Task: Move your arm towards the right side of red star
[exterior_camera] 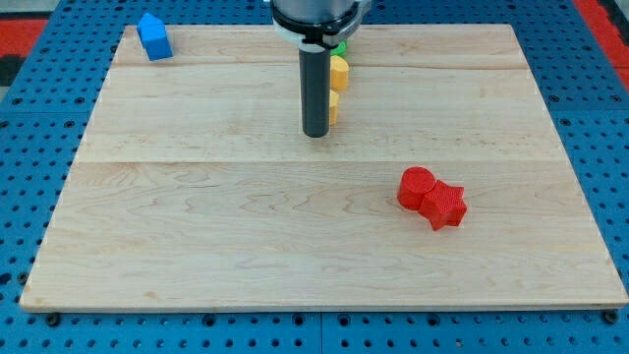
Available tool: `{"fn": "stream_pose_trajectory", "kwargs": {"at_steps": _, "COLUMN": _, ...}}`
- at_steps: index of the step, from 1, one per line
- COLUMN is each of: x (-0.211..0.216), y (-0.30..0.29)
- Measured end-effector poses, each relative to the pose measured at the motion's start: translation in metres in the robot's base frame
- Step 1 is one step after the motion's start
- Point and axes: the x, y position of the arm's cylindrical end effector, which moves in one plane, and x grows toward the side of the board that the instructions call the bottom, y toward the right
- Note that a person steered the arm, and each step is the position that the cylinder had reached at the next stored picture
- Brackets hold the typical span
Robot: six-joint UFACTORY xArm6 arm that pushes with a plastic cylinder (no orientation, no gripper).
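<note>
The red star point(445, 206) lies on the wooden board point(197, 246) at the view's lower right, touching a red cylinder point(416, 187) on its upper left side. My tip point(314, 134) rests on the board near the top centre, well up and to the left of the red star. Two yellow blocks point(338, 72) sit just right of the rod, partly hidden by it. A green block point(340, 46) peeks out behind the rod at the top.
A blue block point(153, 37) stands at the board's top left corner. The board lies on a blue perforated base point(590, 118).
</note>
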Motion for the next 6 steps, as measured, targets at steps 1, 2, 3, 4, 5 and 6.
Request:
{"fn": "stream_pose_trajectory", "kwargs": {"at_steps": 1, "x": -0.019, "y": 0.016}}
{"fn": "stream_pose_trajectory", "kwargs": {"at_steps": 2, "x": -0.038, "y": 0.020}}
{"fn": "stream_pose_trajectory", "kwargs": {"at_steps": 3, "x": -0.014, "y": 0.034}}
{"fn": "stream_pose_trajectory", "kwargs": {"at_steps": 4, "x": -0.009, "y": 0.069}}
{"fn": "stream_pose_trajectory", "kwargs": {"at_steps": 5, "x": 0.021, "y": 0.122}}
{"fn": "stream_pose_trajectory", "kwargs": {"at_steps": 6, "x": 0.055, "y": 0.183}}
